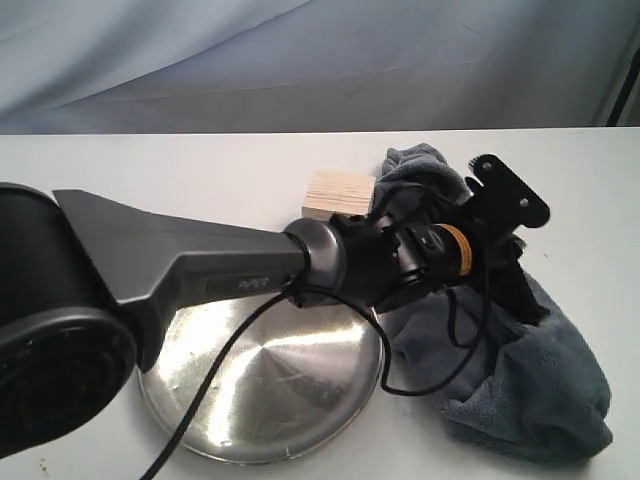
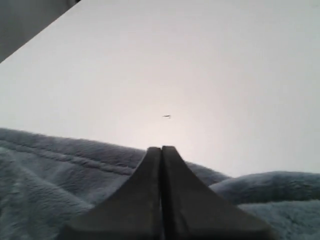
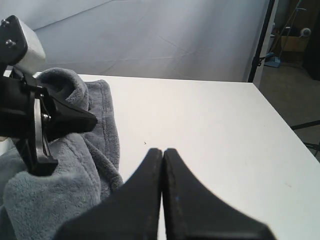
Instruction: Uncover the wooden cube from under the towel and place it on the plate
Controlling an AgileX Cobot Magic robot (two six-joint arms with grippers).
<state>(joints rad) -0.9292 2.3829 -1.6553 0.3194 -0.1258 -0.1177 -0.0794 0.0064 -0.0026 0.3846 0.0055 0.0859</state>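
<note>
The wooden cube (image 1: 338, 194) stands bare on the white table, just behind the plate (image 1: 270, 395) and touching the towel's left edge. The blue-grey towel (image 1: 535, 385) lies bunched to the right of both. My left arm reaches across over the plate, and its gripper (image 1: 530, 305) moves fast, low over the towel. In the left wrist view that gripper (image 2: 161, 148) is shut, fleece (image 2: 45, 170) spreads under it, and no cloth shows between its fingers. My right gripper (image 3: 162, 149) is shut and holds nothing, beside the towel (image 3: 60, 195); the left gripper (image 3: 90, 120) shows there too.
A grey backdrop cloth (image 1: 320, 60) hangs behind the table. The table's right edge (image 3: 285, 130) drops off to a floor with stands. The left arm's cable (image 1: 230, 360) loops over the plate.
</note>
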